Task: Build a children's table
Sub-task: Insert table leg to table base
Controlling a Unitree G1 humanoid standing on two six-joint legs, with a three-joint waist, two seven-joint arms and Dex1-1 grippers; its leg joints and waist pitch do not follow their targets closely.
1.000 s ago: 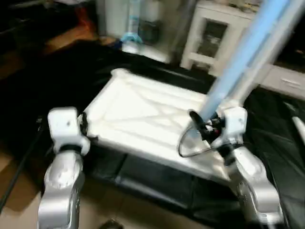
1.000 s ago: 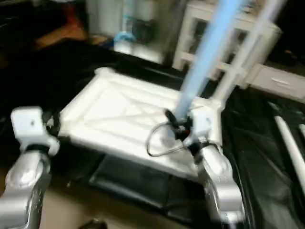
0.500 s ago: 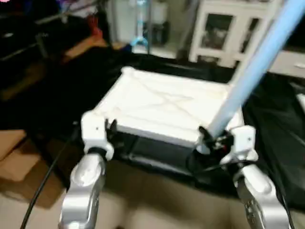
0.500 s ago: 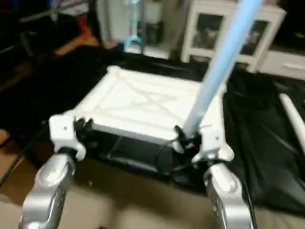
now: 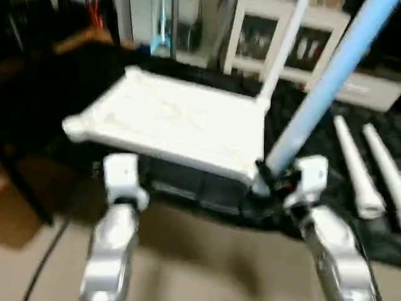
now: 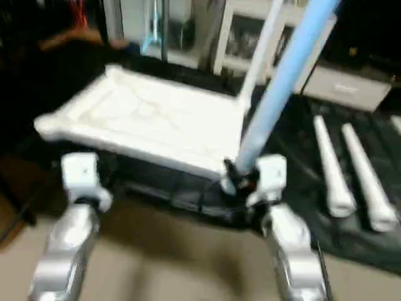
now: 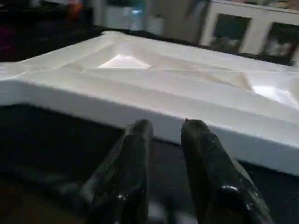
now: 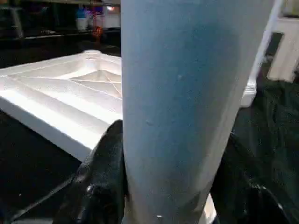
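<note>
table leg [image 8: 187, 93] between right jaws, tabletop [image 5: 175, 119] beyond

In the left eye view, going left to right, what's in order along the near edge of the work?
Left end effector → table top → right end effector, gripping a leg → two loose legs lying on the black cover.

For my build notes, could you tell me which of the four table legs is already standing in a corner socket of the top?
It is the far leg, rising upright from the back right corner of the table top. One leg is held by the right gripper; two legs lie on the black sheet.
</note>
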